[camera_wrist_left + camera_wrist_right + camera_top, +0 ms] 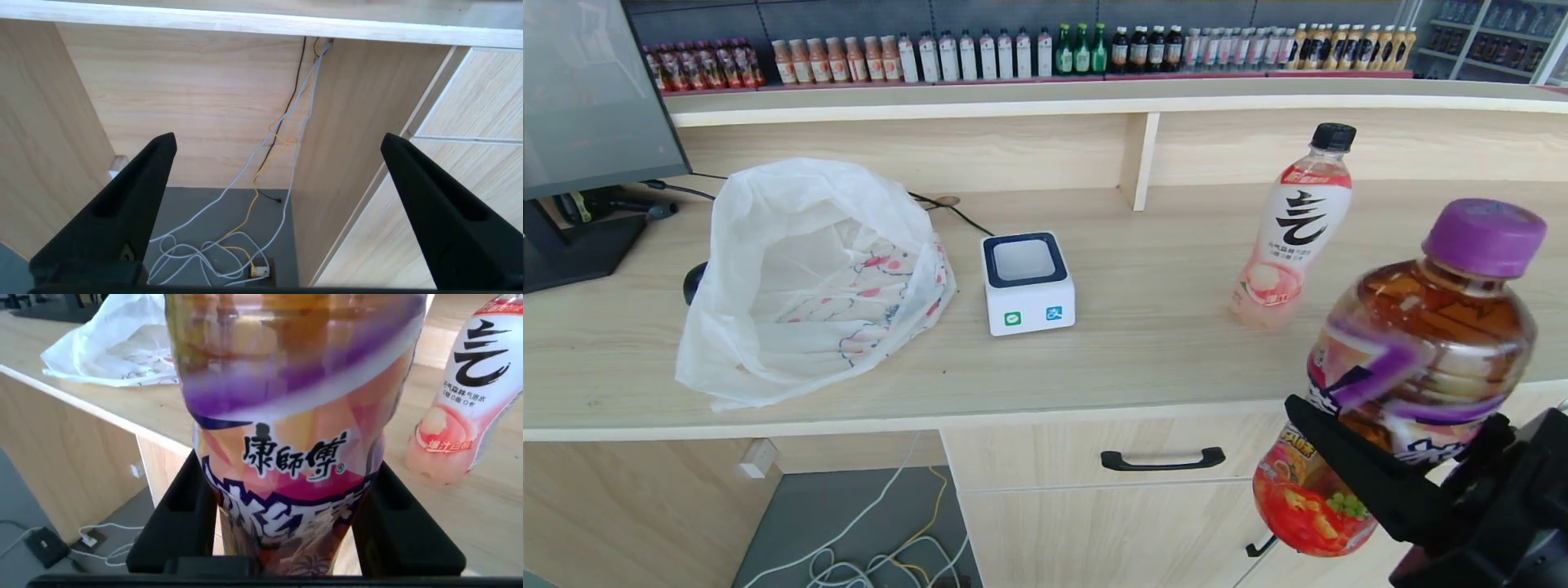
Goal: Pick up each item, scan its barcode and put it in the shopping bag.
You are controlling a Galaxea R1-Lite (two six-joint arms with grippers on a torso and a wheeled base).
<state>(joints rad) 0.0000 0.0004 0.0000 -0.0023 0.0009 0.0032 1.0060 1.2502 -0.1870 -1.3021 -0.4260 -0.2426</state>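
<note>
Spotted black Chinese characters on the purple-capped bottle (294,457), one big brush-stroke character on the pink bottle (1294,237), plus green and blue icons on the scanner (1027,282) front.

Tea bottle (1421,351), purple cap, amber liquid, fruit-print label: tilted, clamped in the right gripper (1409,457) off the front edge of the counter (1143,359). Pink drink bottle (1294,229), black cap: upright on the counter, right of the white scanner (1027,282). Shopping bag (809,278), white plastic: slumped, mouth open, left of the scanner.
</note>
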